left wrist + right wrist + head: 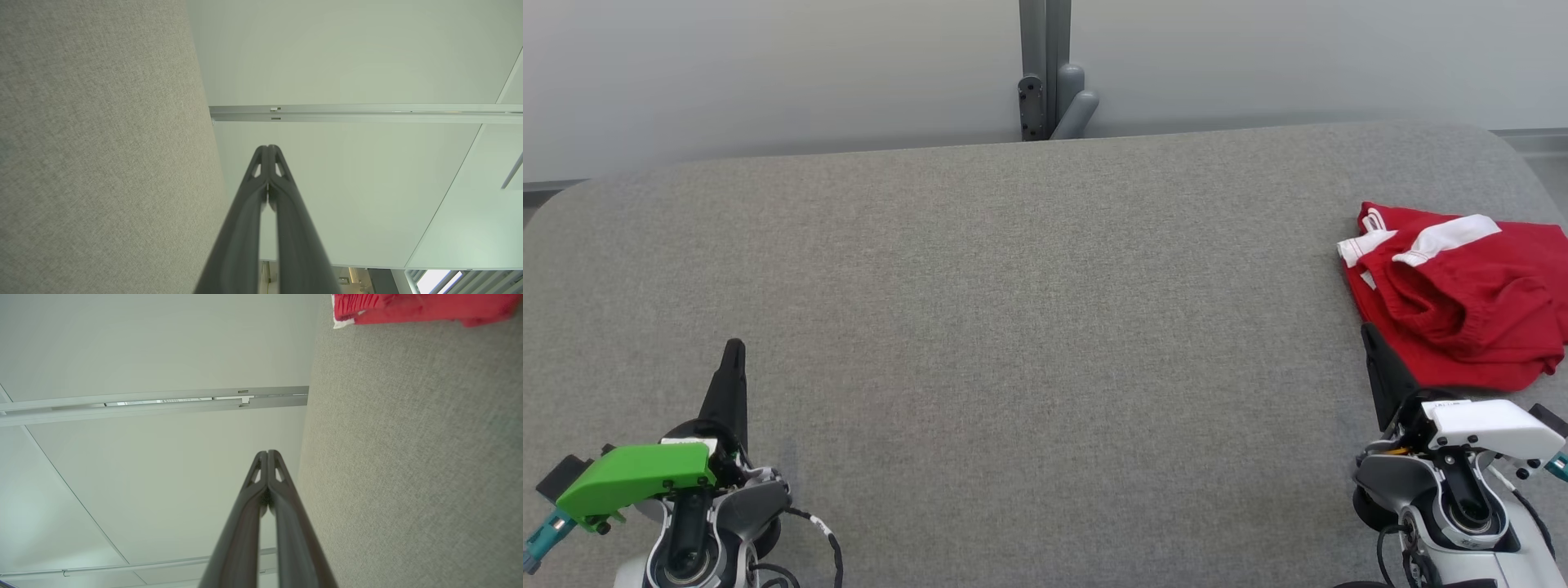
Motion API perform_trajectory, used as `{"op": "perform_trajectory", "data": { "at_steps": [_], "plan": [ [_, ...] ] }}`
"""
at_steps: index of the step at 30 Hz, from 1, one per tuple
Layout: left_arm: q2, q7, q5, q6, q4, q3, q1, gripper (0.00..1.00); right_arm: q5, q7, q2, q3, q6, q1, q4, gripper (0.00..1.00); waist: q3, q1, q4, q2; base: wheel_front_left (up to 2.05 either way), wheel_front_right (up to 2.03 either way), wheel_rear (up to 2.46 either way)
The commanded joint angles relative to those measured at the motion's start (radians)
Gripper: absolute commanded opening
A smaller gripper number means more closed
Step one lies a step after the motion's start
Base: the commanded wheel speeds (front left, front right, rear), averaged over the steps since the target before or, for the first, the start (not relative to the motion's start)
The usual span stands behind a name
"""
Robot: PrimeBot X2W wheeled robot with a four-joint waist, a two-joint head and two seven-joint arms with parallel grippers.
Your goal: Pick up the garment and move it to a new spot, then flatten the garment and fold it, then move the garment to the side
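The garment (1462,298) is red with white trim and lies loosely folded at the table's right edge; a strip of the garment (421,308) also shows at the top of the right wrist view. My right gripper (1368,333) is shut with nothing in it, its tip just at the garment's near-left edge. In its own wrist view the right gripper (267,452) has both fingers pressed together. My left gripper (734,346) stands shut and empty at the lower left, far from the garment. The left gripper (268,147) shows its tips touching in the left wrist view.
The grey fabric-covered table (1013,327) spans the head view, with rounded far corners. A grey metal post with a bracket (1049,73) stands behind the far edge against a pale wall.
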Motion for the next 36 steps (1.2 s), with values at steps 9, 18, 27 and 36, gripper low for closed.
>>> {"op": "perform_trajectory", "data": {
  "at_steps": [9,18,27,36],
  "plan": [
    [0.006,0.001,-0.001,-0.005,-0.001,0.0,-0.012,0.0,0.005,0.0,-0.007,-0.001,0.0,-0.007,-0.003,0.0,0.0,0.0,0.0,-0.0001,0.0,0.0,0.0],
    [0.006,0.001,-0.001,-0.005,-0.001,0.0,-0.012,0.0,0.007,-0.001,-0.007,0.0,0.0,-0.007,-0.003,0.0,0.0,0.0,0.0,-0.0001,0.0,0.0,0.0],
    [0.006,0.001,-0.001,-0.005,-0.001,0.0,-0.012,0.0,0.008,-0.002,-0.008,0.001,0.0,-0.007,-0.003,0.0,0.0,0.0,0.0,-0.0001,0.0,0.0,0.0],
    [0.006,0.001,-0.001,-0.005,0.0,0.0,-0.012,0.0,0.009,-0.003,-0.009,0.002,0.0,-0.007,-0.003,0.0,0.0,0.0,0.0,-0.0001,0.0,0.0,0.0]
  ]
}}
